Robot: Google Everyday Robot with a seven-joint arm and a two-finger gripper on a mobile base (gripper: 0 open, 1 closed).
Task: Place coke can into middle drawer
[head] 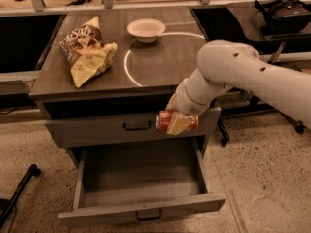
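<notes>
The coke can (170,121) is red-orange with silver ends and lies on its side in my gripper (178,121). The gripper is shut on it, with pale fingers (179,125) wrapped across the can's middle. The can hangs in front of the handled front above, over the right rear part of the open middle drawer (141,178). The middle drawer is pulled out wide, its inside is bare, and its dark bar handle (147,215) shows at the bottom edge. My white arm reaches in from the right.
A chip bag (87,50) and a white bowl (146,29) lie on the cabinet top (160,62). The upper drawer front (97,128) is closed. A black headset (284,11) sits on a table at the back right. A chair-base leg (17,195) is at the lower left.
</notes>
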